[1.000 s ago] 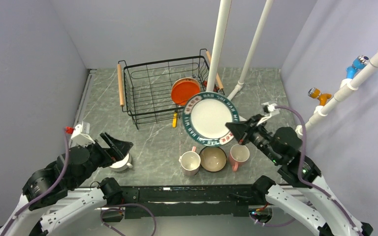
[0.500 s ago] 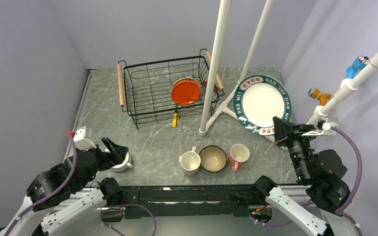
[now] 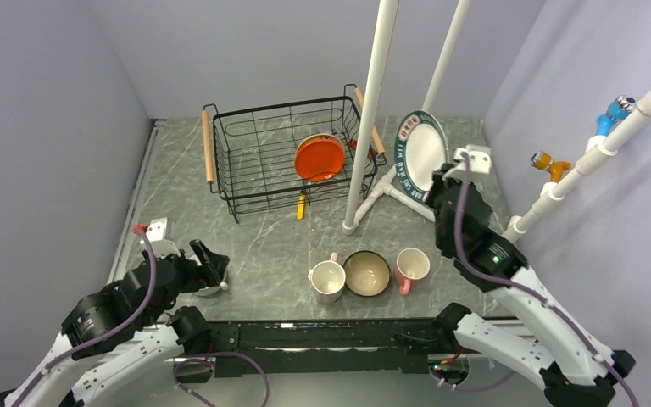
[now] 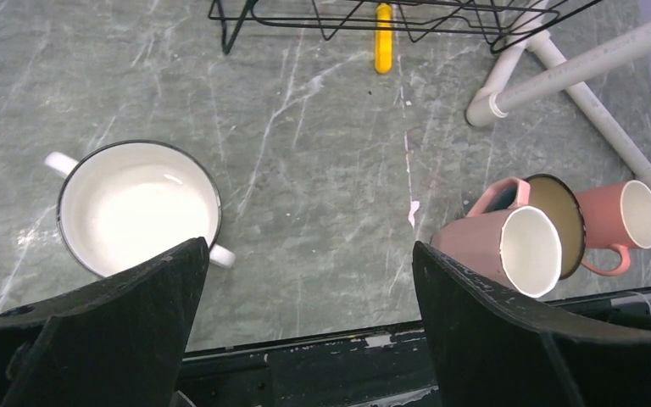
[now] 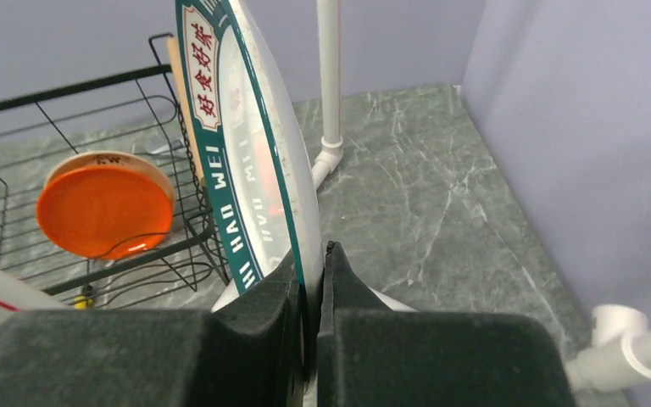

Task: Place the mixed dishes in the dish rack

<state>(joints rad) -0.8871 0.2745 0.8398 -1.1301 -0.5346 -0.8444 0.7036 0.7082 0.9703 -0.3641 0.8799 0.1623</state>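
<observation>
Plate (image 3: pixel 420 157) with the dark patterned rim, held upright on edge over the far right part of the table (image 3: pixel 254 246), its lower rim pinched between the closed fingers of the right tool (image 5: pixel 314 263). It hangs just beside the right wooden handle of the dish rack (image 3: pixel 208 146), which stands at the middle of the far edge. A white post (image 3: pixel 363 136) crosses the top view between the two. At the rack's right end the cream dish (image 3: pixel 319 158) leans, showing its orange-red underside.

We judge the step in hand to be carrying the plate into the rack. Doing it well means lifting clear of the handle and the top wire, then steering round the post. The plate should go down edge-first into the free wires left of the cream dish, not on top of it. The pinch takes only a small bite of rim, so we would move slowly and let go only once the wires bear the weight.

At the near left corner the left tool (image 4: pixel 309 250) hovers with jaws wide over the white handled cup (image 4: pixel 136 208), grasping nothing. A pink mug (image 3: pixel 328 280), the bowl (image 3: pixel 367 273) and a second pink mug (image 3: pixel 411 267) wait along the near edge.
</observation>
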